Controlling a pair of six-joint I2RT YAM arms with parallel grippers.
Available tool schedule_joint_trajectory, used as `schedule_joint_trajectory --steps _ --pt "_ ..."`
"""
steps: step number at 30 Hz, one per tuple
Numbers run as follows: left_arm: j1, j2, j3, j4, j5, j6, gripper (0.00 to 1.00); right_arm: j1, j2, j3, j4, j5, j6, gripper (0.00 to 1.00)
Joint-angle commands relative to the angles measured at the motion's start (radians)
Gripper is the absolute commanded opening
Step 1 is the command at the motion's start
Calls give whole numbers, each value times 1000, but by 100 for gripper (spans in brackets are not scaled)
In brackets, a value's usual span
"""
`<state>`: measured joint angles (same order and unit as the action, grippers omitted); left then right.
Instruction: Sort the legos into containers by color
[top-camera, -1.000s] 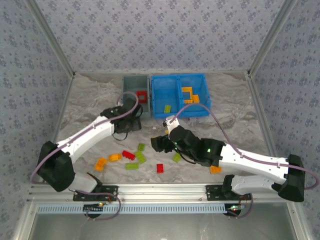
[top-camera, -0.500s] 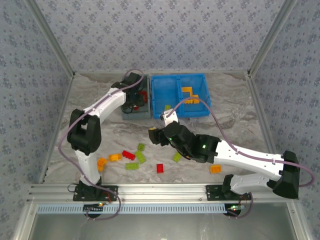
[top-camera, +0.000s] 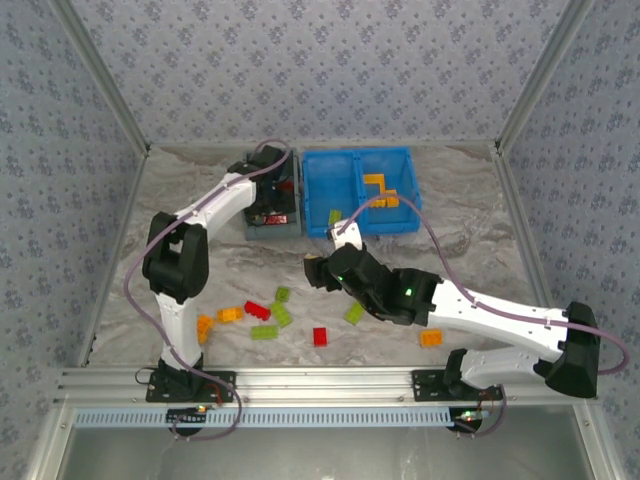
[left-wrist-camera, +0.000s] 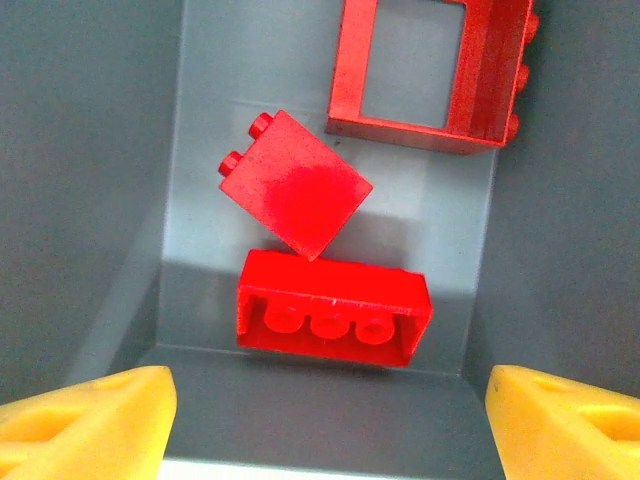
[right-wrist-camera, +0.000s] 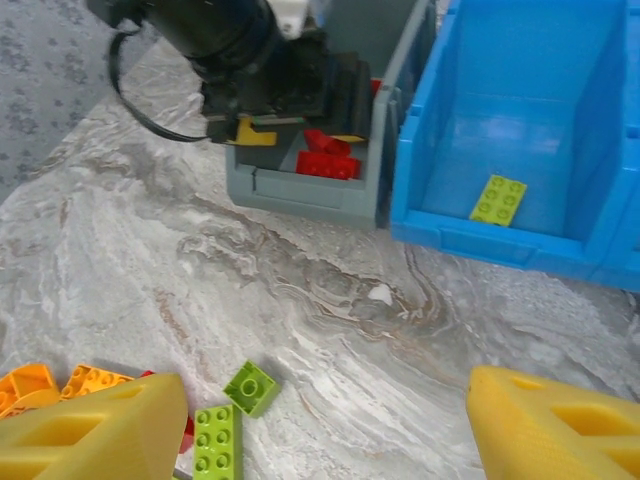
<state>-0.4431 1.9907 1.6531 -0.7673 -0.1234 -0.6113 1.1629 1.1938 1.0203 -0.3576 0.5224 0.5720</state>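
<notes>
- Broadly: the marbled desk (top-camera: 180, 200) carries two bins at the back and a scatter of loose bricks at the front left.
- Left arm (top-camera: 215, 205) reaches to the grey bin (top-camera: 256, 170). From above, its wrist covers most of the bin, so the contents are hard to read there.
- Right arm (top-camera: 480, 310) stretches in from the right to mid-desk, short of the bins.
- Blue double bin (top-camera: 318, 160) sits just beside the grey bin, on its right.
  - Left compartment: one lime brick (right-wrist-camera: 499, 198) flat on the floor.
  - Right compartment: orange pieces (top-camera: 378, 185), partly crossed by the right arm's cable. Count unclear.
- Left fingers (left-wrist-camera: 85, 420): yellow tips in the two lower corners of the wrist view, wide apart, nothing between them, above the grey bin's floor.
- Right fingers (right-wrist-camera: 90, 430): likewise wide apart and empty, over bare desk. Both tips are cut off by the picture edge.
- Inside the grey bin:
  - red open frame (left-wrist-camera: 430, 75), its top cut off by the picture edge
  - red square brick (left-wrist-camera: 295, 185), turned at an angle, one corner overlapping the red long brick (left-wrist-camera: 335, 310)
  - the long brick lies with its hollow underside showing
- Loose bricks on the desk:
  - mixed cluster (top-camera: 258, 309) of red, lime and orange
  - single red brick (top-camera: 320, 336) to its right
  - lime piece (top-camera: 354, 314) close by the right arm
  - orange brick (top-camera: 431, 338) at the arm's near edge
- Right wrist view: small lime square (right-wrist-camera: 252, 387) next to a lime strip (right-wrist-camera: 217, 440). The orange bits (right-wrist-camera: 40, 385) are half hidden behind a finger.
</notes>
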Motion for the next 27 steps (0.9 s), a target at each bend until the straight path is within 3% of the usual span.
schedule_joint_trajectory --steps 1,5,9,19,23,27 --pt "2 -107 -14 -24 10 -14 82 -4 -46 13 -130 101 109 75" --pt "-30 -224 -62 -8 -12 -29 80 -8 -99 -8 -308 151 271 71" --pt "-119 -389 -167 36 -38 -33 80 -19 -139 -34 -532 135 456 71" --pt "-578 -702 -483 215 -125 -3 76 -48 -276 -193 -950 -49 1054 69" --pt "-754 -736 -581 357 -57 85 74 -139 -411 -328 -915 -121 1224 69" --pt "-892 -711 -616 435 -50 141 74 -327 -523 -424 -870 -213 1280 68"
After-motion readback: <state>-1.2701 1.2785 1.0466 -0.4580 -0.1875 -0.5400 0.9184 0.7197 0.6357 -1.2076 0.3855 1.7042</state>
